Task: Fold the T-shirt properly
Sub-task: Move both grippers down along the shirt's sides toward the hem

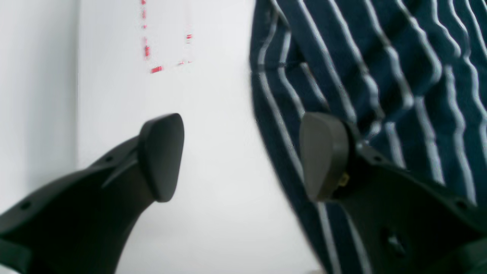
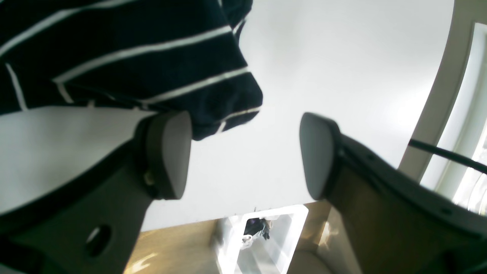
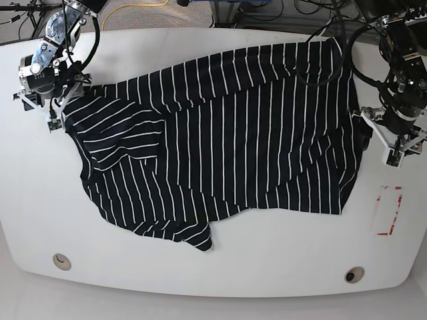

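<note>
Since the T-shirt (image 3: 220, 140) lies spread but rumpled across the table (image 3: 40, 213), the left gripper (image 3: 393, 143) and right gripper (image 3: 50, 100) hover wide apart, empty, at opposite edges, probably lining up grabs.

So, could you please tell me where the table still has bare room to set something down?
The front strip of the table below the T-shirt hem is bare, as is the left front corner. The left edge by the red rectangle is partly free. The centre is crowded by cloth.
</note>
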Controlling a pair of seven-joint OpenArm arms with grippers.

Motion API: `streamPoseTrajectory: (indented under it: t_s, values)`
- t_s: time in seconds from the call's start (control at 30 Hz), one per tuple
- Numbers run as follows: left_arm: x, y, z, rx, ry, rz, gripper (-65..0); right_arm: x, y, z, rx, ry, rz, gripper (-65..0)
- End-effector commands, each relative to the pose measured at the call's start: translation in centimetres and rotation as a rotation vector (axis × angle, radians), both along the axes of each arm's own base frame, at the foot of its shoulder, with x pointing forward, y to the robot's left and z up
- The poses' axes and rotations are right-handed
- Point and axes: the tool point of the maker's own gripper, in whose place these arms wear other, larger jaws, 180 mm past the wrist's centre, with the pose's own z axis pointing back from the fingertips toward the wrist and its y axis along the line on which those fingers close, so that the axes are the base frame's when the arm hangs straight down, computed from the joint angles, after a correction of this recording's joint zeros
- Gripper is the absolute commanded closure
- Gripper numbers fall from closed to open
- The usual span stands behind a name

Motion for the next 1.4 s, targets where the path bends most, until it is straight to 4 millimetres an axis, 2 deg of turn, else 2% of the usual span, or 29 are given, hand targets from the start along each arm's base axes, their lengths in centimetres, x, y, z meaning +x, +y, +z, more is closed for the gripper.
streamPoseTrajectory:
  t_s: [0.0, 0.17, 0.33, 0.43, 0.73, 0.83, 0.93, 1.1, 1.23, 1.37]
  values:
    - [0.9, 0.1, 1.7, 0.006, -0.061, -0.008, -43.5, 1.3, -0.3, 1.4, -0.011, -0.055, 0.008, -42.3]
    - [1.0, -0.4, 1.5, -0.001, -0.057, -0.019, -43.5, 3.5, 0.5, 2.4, 0.029, -0.131, 0.028, -42.3]
    - [1.3, -1.7, 1.1, -0.005, -0.046, -0.057, -43.5, 7.4, 0.7, 4.6, 0.051, -0.253, 0.037, -42.3]
    - [1.3, -1.9, 1.0, -0.006, -0.043, -0.064, -43.5, 9.3, 0.8, 4.9, 0.083, -0.299, 0.041, -42.3]
    - [1.4, -2.2, 1.0, -0.007, -0.045, -0.070, -43.3, 16.5, 2.0, 2.7, 0.302, -0.433, 0.055, -42.3]
    - [1.6, -2.2, 1.2, -0.007, -0.051, -0.070, -43.3, 19.5, 2.8, 2.1, 0.397, -0.483, 0.055, -42.3]
    - [1.7, -2.1, 1.4, -0.006, -0.058, -0.068, -43.3, 22.0, 2.6, 2.0, 0.466, -0.530, 0.049, -42.3]
    - [1.8, -2.0, 1.6, -0.006, -0.063, -0.065, -43.3, 25.8, 3.6, 2.2, 0.593, -0.619, 0.039, -42.3]
    - [1.8, -2.0, 1.6, -0.006, -0.063, -0.065, -43.3, 27.4, 2.8, 2.6, 0.637, -0.684, 0.024, -42.3]
    - [1.8, -2.0, 1.6, -0.006, -0.063, -0.065, -43.3, 28.4, 3.2, 1.7, 0.681, -0.692, 0.030, -42.3]
